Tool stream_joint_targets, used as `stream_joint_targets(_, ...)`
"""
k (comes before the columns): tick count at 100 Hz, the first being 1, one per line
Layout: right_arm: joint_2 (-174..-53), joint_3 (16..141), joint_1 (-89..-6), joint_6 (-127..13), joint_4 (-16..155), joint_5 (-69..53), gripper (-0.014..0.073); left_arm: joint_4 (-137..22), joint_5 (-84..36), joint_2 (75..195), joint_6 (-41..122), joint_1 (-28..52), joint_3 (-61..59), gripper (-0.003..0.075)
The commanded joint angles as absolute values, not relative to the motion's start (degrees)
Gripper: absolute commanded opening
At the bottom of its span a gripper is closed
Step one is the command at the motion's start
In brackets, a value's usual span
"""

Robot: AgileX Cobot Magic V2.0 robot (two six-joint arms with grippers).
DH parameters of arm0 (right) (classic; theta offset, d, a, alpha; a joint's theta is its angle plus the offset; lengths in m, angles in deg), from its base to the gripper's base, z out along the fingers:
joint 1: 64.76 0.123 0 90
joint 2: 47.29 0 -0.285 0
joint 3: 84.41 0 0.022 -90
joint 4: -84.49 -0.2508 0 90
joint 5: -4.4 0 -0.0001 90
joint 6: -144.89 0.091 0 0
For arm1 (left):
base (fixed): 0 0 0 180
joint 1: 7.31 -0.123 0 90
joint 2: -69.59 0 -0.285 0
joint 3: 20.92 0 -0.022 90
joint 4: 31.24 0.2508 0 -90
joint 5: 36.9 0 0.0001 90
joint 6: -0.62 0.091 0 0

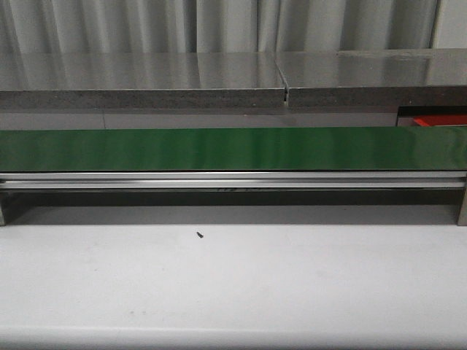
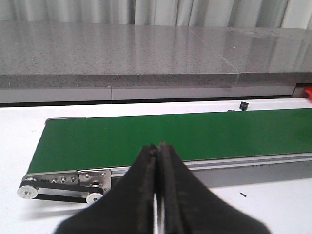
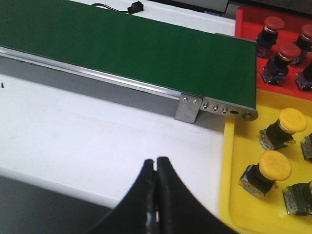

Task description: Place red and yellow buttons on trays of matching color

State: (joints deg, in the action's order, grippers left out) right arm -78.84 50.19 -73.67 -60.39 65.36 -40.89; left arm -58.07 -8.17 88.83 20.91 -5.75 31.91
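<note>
A green conveyor belt (image 1: 233,149) runs across the white worktop (image 1: 233,284) but stops short of its left and right edges, with a grey stone ledge (image 1: 139,80) behind it. A small dark speck (image 1: 198,234) lies on the bare worktop in front of the belt, left of centre.

The left pincer (image 2: 157,151) is clenched, its black fingers pressed together with nothing between them; it hangs over the front of the worktop near the belt's left end, where the rollers (image 2: 28,190) show.

The right pincer (image 3: 155,163) is likewise clenched and empty, above the worktop just short of the belt's right end.

At the right edge of the worktop sits the yellow tray (image 3: 234,195), with yellow buttons (image 3: 274,168) standing in it (caps up, on dark bases). Behind it, beside the belt's end, the red tray (image 3: 243,22) carries red buttons (image 3: 288,51). None of the buttons is on the belt.
</note>
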Motion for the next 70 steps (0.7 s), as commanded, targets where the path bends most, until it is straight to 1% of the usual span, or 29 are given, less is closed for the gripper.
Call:
stream_joint_targets(1,-79.03,51.62,-73.74,-60.78,64.24,-37.54,-0.0067,-59.16,-11.99,89.32,20.76,-5.35,30.45,-0.0019)
stream_joint_targets(32,-79.03,51.32,-73.59,-60.73,63.8,-36.64,-0.0067,-59.16,-11.99,89.32,20.76,-5.35,30.45,-0.0019)
stream_joint_targets(50,-77.45,49.13,-68.38,-57.83,65.0,-30.31,-0.0067,-59.16,-11.99,89.32,20.76,-5.35,30.45,-0.0019)
stream_joint_targets(59,-74.68,46.98,-65.69,-53.18,69.98,-26.87,-0.0067,-59.16,-11.99,89.32,20.76,-5.35,30.45,-0.0019)
stream_joint_targets(70,-70.34,43.91,-64.62,-42.31,79.46,-24.45,-0.0067,-59.16,-11.99,89.32,20.76,-5.35,30.45,-0.0019)
